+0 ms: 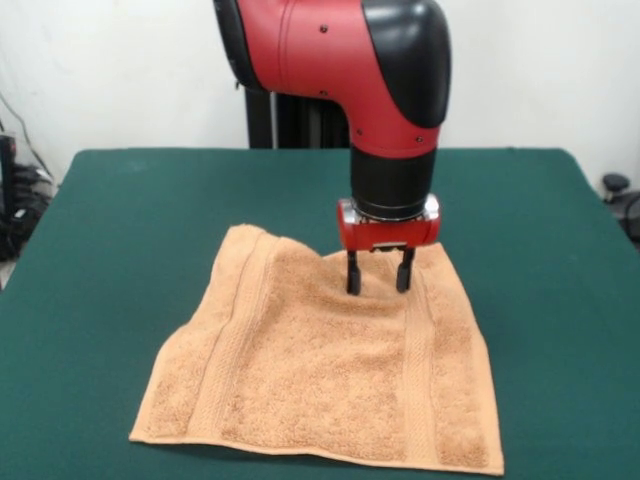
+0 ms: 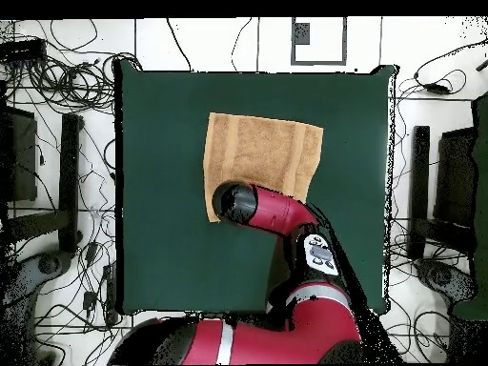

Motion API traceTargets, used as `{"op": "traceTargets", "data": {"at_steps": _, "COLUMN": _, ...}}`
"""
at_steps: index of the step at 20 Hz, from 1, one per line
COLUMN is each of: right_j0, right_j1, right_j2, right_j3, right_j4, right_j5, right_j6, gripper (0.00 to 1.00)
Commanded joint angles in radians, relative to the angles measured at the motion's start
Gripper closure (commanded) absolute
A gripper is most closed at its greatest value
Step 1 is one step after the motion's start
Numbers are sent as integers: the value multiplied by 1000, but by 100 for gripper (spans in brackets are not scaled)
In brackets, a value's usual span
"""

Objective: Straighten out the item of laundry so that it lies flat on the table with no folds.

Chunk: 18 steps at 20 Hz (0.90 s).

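The orange-tan towel (image 1: 330,370) lies spread on the dark green table (image 1: 120,220), with its two ribbed bands running from the far edge to the near edge. Its far edge is slightly wavy, with a small rise left of the gripper in the front view. My gripper (image 1: 378,275) points straight down nearer one end of that far edge. It is open, with its two black fingertips (image 1: 352,280) apart and touching the towel. In the overhead view the arm's wrist (image 2: 233,202) hides the gripper and part of the towel (image 2: 262,152) on the table (image 2: 162,238).
Cables and chair frames (image 2: 57,191) lie on the floor around the table. A wide band of green top surrounds the towel on all sides. The pedestal (image 1: 290,120) stands behind the table's far edge.
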Motion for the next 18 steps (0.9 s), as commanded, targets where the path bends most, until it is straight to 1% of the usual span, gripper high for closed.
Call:
{"op": "traceTargets", "data": {"at_steps": 1, "right_j0": 69, "right_j1": 54, "right_j2": 156, "right_j3": 43, "right_j4": 64, "right_j5": -59, "right_j6": 252, "gripper": 0}}
{"op": "traceTargets", "data": {"at_steps": 7, "right_j0": 99, "right_j1": 44, "right_j2": 153, "right_j3": 35, "right_j4": 84, "right_j5": -44, "right_j6": 265, "gripper": 0}}
{"op": "traceTargets", "data": {"at_steps": 18, "right_j0": 112, "right_j1": 48, "right_j2": 164, "right_j3": 32, "right_j4": 126, "right_j5": -57, "right_j6": 257, "gripper": 0}}
